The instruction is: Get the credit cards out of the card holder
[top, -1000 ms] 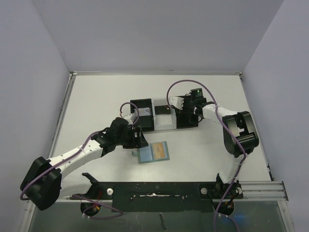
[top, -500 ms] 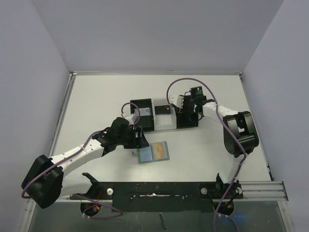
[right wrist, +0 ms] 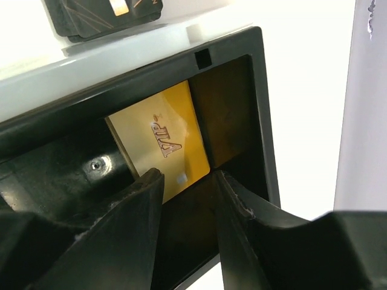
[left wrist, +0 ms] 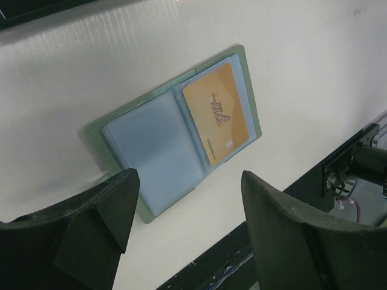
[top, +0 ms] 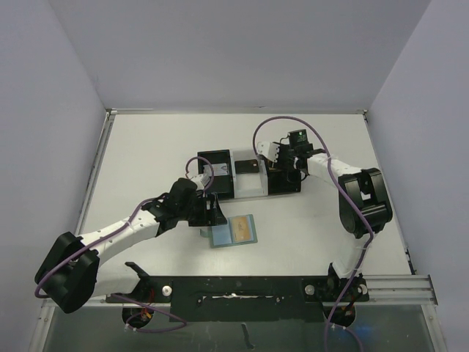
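Note:
The card holder (top: 233, 232) lies open on the table, sage-green outside and pale blue inside. A gold credit card (left wrist: 216, 115) sits in its right pocket; the left pocket (left wrist: 154, 151) shows only pale blue. My left gripper (top: 209, 217) hovers at the holder's left edge, open, its fingers (left wrist: 115, 205) straddling the near corner with nothing between them. My right gripper (right wrist: 188, 181) is over the right black box (top: 284, 180), jaws apart. A second gold credit card (right wrist: 160, 142) lies loose on that box's floor, just past the fingertips.
A second black box (top: 216, 172) stands left of the first, with a white strip (top: 249, 183) between them carrying a small dark flat rectangle (top: 247, 166). A black rail (top: 242, 287) runs along the near table edge. Grey walls close the sides and back.
My right gripper has opened slightly and drawn back a little above the right box. The left arm and the card holder have stayed put.

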`<state>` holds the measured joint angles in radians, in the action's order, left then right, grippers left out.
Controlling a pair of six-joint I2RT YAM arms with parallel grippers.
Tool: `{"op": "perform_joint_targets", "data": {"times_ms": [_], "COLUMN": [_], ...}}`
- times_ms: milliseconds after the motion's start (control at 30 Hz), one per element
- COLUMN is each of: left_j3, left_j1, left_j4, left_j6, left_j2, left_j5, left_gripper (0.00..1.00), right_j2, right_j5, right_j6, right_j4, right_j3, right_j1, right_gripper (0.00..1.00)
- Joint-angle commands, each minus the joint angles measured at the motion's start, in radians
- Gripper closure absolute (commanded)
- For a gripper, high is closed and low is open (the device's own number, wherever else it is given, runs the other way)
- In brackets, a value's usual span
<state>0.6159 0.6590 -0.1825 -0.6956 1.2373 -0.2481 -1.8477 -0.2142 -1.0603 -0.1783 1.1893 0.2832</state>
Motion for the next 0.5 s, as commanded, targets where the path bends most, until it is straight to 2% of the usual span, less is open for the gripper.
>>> {"op": "perform_joint_targets", "data": {"times_ms": [0, 167, 267, 300, 367, 467], "left_j3": [0.016, 0.019, 0.010, 0.007, 0.000, -0.005], "left_j1": [-0.007, -0.006, -0.006, -0.007, -0.007, -0.008], "left_j4": [0.044, 0.080, 0.136, 0.155, 0.188, 0.218], "left_j6": [0.010, -0.014, -0.051, -0.061, -0.081, -0.100], "left_j2": [-0.023, -0.034, -0.036, -0.034, -0.028, -0.012], "left_j5": [-0.019, -0.039, -0.071, -0.082, -0.104, -0.125], "left_gripper": [0.32, 0.32, 0.32, 0.32, 0.32, 0.32], "right_j2": [0.040, 0.173, 0.318, 0.368, 0.469, 0.610], "right_j5": [0.009, 0.009, 0.058, 0.078, 0.107, 0.155], "right_j6": [0.089, 0.350, 0.614, 0.747, 0.951, 1.203], "right_j4": [0.085, 0.219, 0.328, 0.356, 0.385, 0.378], "right_j3": [0.035, -0.008, -0.091, -0.122, -0.182, -0.255], "right_j1": [0.009, 0.018, 0.034, 0.037, 0.039, 0.035], "right_gripper": [0.61, 0.57, 0.54, 0.52, 0.45, 0.23]}}
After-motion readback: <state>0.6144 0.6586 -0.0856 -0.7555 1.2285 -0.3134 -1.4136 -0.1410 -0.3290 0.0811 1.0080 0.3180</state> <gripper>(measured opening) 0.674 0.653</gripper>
